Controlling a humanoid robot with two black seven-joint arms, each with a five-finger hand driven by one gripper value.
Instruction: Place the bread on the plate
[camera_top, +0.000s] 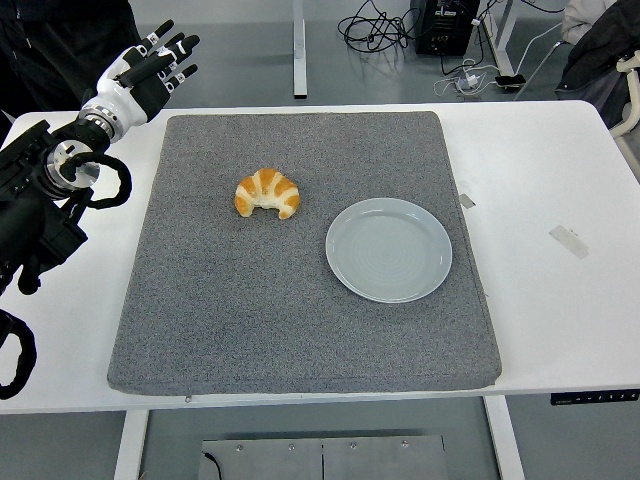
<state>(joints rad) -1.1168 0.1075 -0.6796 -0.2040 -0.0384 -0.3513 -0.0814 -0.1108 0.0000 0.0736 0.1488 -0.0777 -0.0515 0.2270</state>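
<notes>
The left hand (150, 70) is hovering with fingers spread, holding nothing; the croissant (267, 193) is lying below and right of it, the plate (389, 249) further right. Probably light, flaky, crushable: gently pinching its thick middle seems wisest

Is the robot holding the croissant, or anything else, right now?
No, nothing is held. The left hand is open, up past the mat's far left corner, and the croissant lies alone on the grey mat beside the empty plate.
</notes>
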